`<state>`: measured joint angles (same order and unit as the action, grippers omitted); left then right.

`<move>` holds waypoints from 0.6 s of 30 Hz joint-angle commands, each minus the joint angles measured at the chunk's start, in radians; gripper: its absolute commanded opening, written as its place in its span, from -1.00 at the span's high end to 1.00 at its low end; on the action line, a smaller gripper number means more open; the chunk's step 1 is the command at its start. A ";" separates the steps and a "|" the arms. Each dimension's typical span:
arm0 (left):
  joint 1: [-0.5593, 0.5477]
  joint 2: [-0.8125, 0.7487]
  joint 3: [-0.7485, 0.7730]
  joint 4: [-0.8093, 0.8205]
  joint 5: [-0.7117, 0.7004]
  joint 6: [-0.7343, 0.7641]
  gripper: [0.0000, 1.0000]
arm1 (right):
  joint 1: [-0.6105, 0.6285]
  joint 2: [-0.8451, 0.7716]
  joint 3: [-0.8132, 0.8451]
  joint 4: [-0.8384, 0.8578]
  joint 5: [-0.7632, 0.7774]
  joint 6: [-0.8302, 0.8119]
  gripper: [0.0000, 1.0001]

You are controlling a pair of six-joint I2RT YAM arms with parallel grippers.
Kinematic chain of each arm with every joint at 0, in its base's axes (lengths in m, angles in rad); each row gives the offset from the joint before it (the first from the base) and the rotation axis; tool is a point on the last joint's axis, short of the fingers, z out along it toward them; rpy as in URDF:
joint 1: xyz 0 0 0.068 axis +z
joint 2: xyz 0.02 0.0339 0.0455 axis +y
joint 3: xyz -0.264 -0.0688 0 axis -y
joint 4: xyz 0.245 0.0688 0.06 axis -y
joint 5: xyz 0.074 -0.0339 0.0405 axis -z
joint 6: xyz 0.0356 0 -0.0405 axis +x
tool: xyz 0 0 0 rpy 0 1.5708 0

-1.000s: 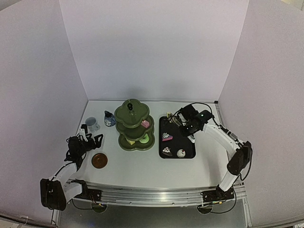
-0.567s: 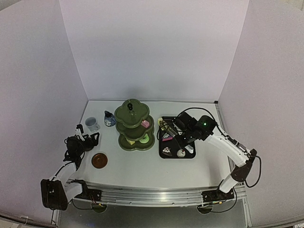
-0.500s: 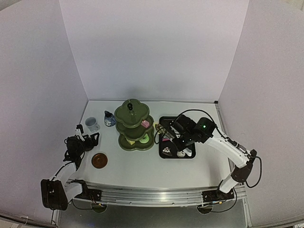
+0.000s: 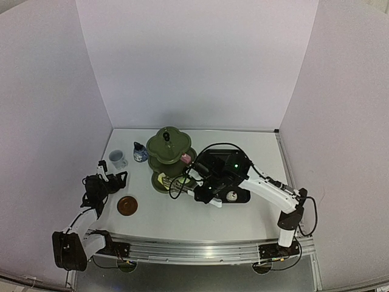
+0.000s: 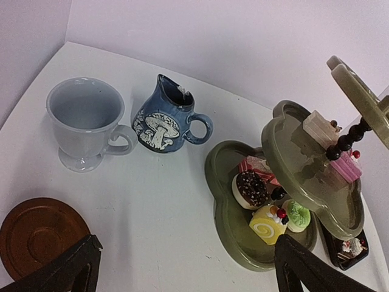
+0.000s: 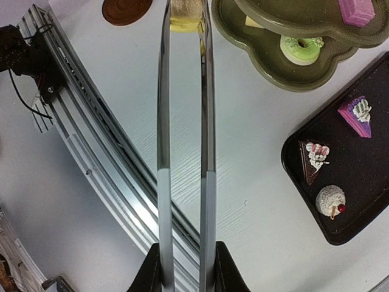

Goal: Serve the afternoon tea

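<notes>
White worktop sitting between lilac walls, stand standing upright, right tool clenching tongs pinching cake, left tool gaping.

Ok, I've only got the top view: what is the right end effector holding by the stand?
Observer: The right end effector grips tongs; the right wrist view shows a yellow cake pinched at their tips.
Operator: How many cakes are on the tray? The arm covers it.
Observer: Three on the tray: a purple wedge, a chocolate slice and a white round cake.
Operator: Is the mug filled?
Observer: No, the left wrist view shows the mug empty.
</notes>
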<state>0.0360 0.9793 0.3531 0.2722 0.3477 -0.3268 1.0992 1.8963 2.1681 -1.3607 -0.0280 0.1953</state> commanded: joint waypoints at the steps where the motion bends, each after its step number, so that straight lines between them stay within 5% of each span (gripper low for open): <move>1: 0.013 -0.042 0.014 0.012 0.010 0.018 -0.99 | 0.000 0.100 0.124 -0.015 0.065 -0.110 1.00; 18: 0.014 -0.073 -0.016 0.030 0.005 0.015 -0.99 | -0.002 0.372 0.325 0.197 0.443 -0.230 1.00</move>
<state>0.0452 0.9264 0.3434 0.2733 0.3470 -0.3149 1.0985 2.2221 2.4344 -1.2281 0.2917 0.0056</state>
